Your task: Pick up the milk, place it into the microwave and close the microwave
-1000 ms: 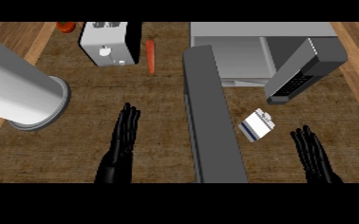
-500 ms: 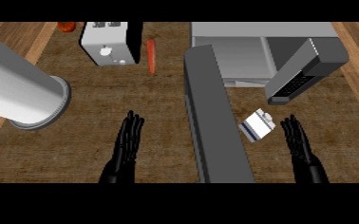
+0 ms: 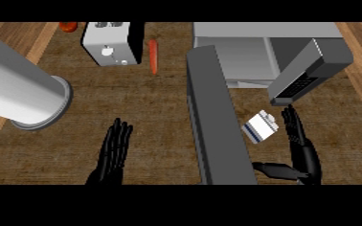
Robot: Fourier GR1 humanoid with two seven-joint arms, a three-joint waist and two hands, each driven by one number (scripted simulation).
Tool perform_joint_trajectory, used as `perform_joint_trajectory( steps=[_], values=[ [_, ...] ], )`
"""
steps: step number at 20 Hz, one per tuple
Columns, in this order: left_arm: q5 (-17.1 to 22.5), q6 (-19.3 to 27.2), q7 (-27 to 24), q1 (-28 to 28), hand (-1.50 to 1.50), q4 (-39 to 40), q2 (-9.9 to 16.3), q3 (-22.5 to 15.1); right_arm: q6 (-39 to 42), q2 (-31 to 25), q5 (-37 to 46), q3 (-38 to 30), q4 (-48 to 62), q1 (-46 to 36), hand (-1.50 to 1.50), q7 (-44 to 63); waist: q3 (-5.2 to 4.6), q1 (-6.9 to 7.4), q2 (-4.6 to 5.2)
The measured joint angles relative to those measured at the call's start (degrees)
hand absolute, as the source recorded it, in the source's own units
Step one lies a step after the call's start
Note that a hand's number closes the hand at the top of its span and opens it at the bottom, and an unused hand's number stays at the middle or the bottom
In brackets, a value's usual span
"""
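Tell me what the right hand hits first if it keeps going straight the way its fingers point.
Likely the microwave: the right hand points up the view at its dark control end just ahead. The milk lies beside its fingers, off that line. Heights are unclear.

This is a kitchen. A brown wooden counter (image 3: 155, 110) holds a grey microwave (image 3: 262, 52) with its door (image 3: 216, 124) open. To the left of the microwave are a silver toaster (image 3: 109, 43) and an orange carrot (image 3: 152, 56).
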Motion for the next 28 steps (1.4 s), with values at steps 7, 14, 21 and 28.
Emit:
perform_joint_trajectory(
  steps=[7, 14, 21, 28],
  values=[
    [4.0, -3.9, -3.7, 2.6, -1.5, 0.4, 3.0, 3.2, -4.8, -0.8, 1.5, -3.4, 16.9, -9.6, -1.5, -7.8, 0.02, 0.14, 0.05],
    [6.2, -6.1, -4.4, 4.9, -1.5, -1.1, 5.1, 5.0, -5.8, -3.5, 0.5, -7.7, 33.2, -18.8, 1.5, -14.7, 0.02, 0.39, 0.1],
    [8.3, -8.6, -5.1, 5.9, -1.5, -1.7, 7.1, 7.4, -9.6, -5.3, 1.8, -9.8, 42.9, -23.9, 1.5, -17.1, -0.14, 0.84, 0.02],
    [10.0, -10.9, -7.0, 6.5, -1.5, -1.0, 8.1, 10.0, -12.4, -7.3, 3.2, -10.4, 48.4, -27.7, 1.5, -16.9, -0.24, 0.96, -0.02]
  ],
)
